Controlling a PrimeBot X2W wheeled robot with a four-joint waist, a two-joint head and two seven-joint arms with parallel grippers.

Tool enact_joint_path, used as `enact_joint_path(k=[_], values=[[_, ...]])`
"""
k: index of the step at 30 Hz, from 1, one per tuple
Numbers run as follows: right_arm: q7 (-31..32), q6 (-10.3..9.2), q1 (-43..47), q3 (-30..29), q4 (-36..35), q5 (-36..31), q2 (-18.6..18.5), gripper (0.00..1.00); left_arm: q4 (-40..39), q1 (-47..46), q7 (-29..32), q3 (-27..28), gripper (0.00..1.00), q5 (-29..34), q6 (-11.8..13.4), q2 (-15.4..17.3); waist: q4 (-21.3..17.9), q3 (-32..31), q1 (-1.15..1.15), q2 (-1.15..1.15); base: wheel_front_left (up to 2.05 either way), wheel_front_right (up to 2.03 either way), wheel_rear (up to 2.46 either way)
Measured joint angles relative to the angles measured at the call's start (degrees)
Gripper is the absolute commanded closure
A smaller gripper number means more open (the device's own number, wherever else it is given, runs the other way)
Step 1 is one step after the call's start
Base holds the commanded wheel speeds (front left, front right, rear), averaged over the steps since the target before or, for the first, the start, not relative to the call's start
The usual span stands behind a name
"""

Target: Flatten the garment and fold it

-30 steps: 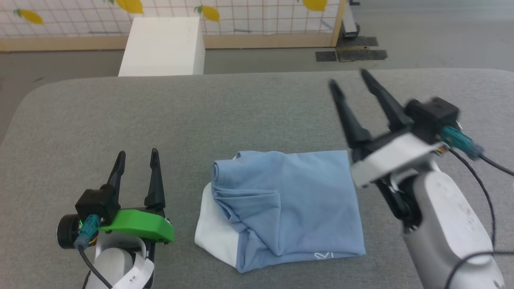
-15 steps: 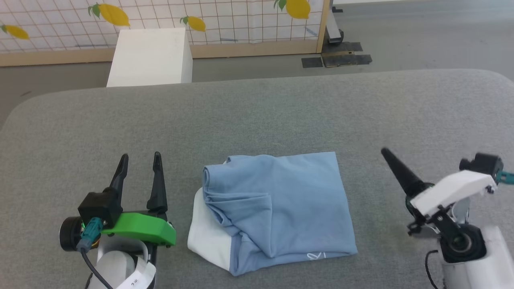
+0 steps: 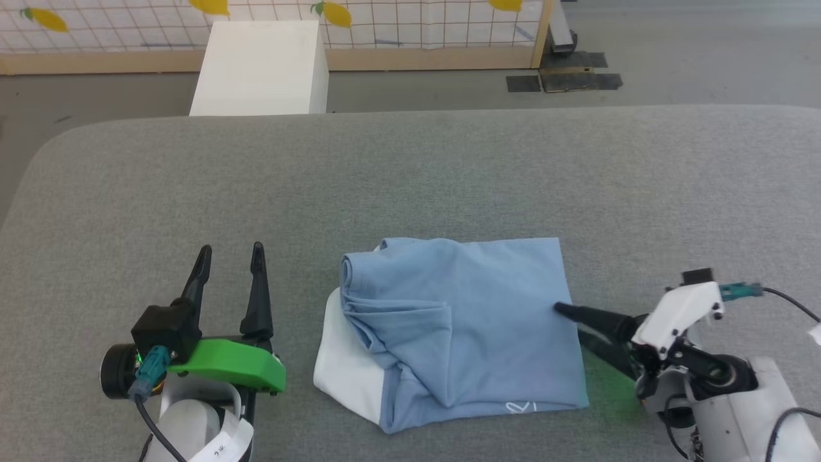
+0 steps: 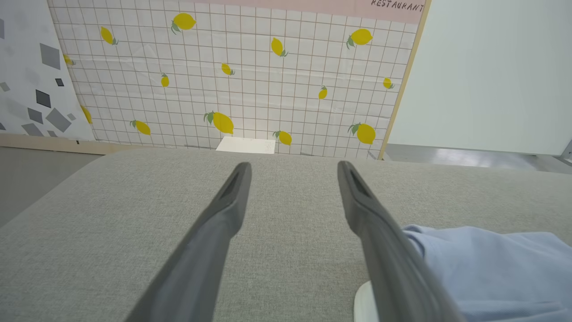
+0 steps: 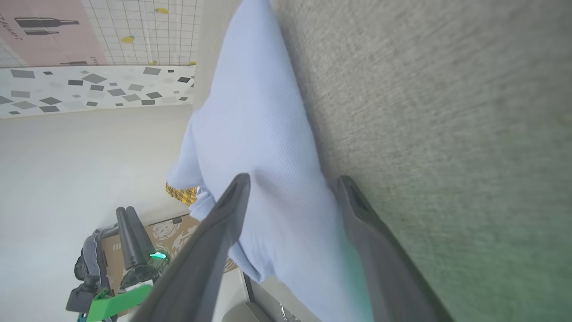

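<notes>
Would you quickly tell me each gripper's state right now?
Left gripper: open, holding nothing.
Right gripper: open, fingers at the garment's right edge, not gripping it.

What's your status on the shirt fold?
Left gripper open, beside light blue shirt. Right gripper open at its right edge, nothing gripped. Shirt rumpled, folded over, on table. White box beyond table, not in the way.

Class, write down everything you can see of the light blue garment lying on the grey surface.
The garment is a light blue, fine-knit shirt, folded into a rough rectangle and lying on the grey surface. Creased folds bunch along its left side, where a white panel peeks out. A small white logo sits near its front edge. The open right tool straddles its right edge; contact is unclear.
</notes>
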Motion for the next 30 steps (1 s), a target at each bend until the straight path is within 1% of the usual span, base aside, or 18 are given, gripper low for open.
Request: enact_joint_path(k=[3,9,10,11,12,13,14,19,20,22,23,25,27,30], values=[[2.0,0.01,-1.4,2.3,2.4,-0.5,0.0,0.0,0.1,-0.1,0.0,-0.2,0.0,-0.1,0.0,0.0,0.6,0.5,0.0,0.0,0.0,0.0,0.0],[2.8,0.01,-4.4,6.8,4.8,-0.9,-0.1,0.0,0.2,-0.8,0.0,-0.4,0.0,-0.1,0.0,0.0,1.7,1.4,0.0,0.0,0.0,0.0,0.0],[2.9,0.01,-4.9,7.7,5.1,-0.6,-0.1,0.13,0.2,-0.9,0.0,-0.4,0.0,-0.1,0.0,0.0,1.8,1.5,0.0,0.0,0.0,0.0,0.0],[3.0,0.01,-5.2,8.7,5.2,-0.2,-0.1,0.52,0.2,-0.9,0.0,-0.4,0.0,-0.2,0.1,0.0,2.0,1.6,0.0,0.0,0.0,0.0,0.0],[3.0,0.01,-5.4,9.6,5.2,-0.1,-0.1,0.65,0.3,-0.9,0.0,-0.4,0.0,-0.2,0.1,0.0,2.1,1.7,0.0,0.0,0.0,0.0,0.0],[2.9,0.01,-5.6,10.7,5.2,-0.1,-0.1,0.9,0.4,-0.9,0.0,-0.4,0.0,-0.3,0.1,0.0,2.2,1.8,0.0,0.0,0.0,0.0,0.0],[2.4,0.01,-5.7,11.6,5.2,-0.4,0.0,1.0,0.5,-0.9,0.0,-0.4,0.0,-0.4,0.1,0.0,2.3,1.8,0.0,0.0,0.0,0.0,0.0],[0.0,0.01,-5.7,15.6,2.9,-5.1,0.0,1.0,0.5,-0.8,0.0,-0.4,0.0,-0.5,0.5,0.0,2.2,1.7,0.0,0.0,0.0,0.0,0.0],[-0.7,0.0,-5.7,17.2,1.4,-7.5,-0.2,1.0,0.4,-0.8,0.0,-0.3,0.0,-0.5,0.6,0.0,2.0,1.6,0.0,0.0,0.0,0.0,0.0],[-2.3,0.01,-5.8,22.0,-2.1,-14.3,-1.7,1.0,0.3,-0.8,0.0,-0.1,0.0,-0.5,0.6,0.0,1.6,1.5,0.0,0.0,0.0,0.0,0.0],[-3.1,0.01,-5.9,25.0,-4.1,-18.5,-2.9,1.0,0.1,-0.7,0.0,0.2,0.0,-0.5,0.7,0.0,1.2,1.5,0.0,0.0,0.0,0.0,0.0],[-3.7,0.01,-6.5,28.7,-7.4,-24.7,-5.1,1.0,-0.1,-0.6,0.0,0.6,0.0,-0.5,0.7,0.0,0.3,1.4,0.0,0.0,0.0,0.0,0.0],[-3.5,0.01,-7.3,31.0,-9.8,-28.6,-6.6,1.0,-0.3,-0.5,0.0,0.9,0.0,-0.5,0.7,0.0,-0.7,1.4,0.0,0.0,0.0,0.0,0.0],[-2.4,0.02,-8.9,33.2,-12.9,-32.9,-7.7,1.0,-0.8,-0.4,0.0,1.4,0.0,-0.3,0.6,0.0,-2.7,1.4,0.0,0.0,0.0,0.0,0.0]])
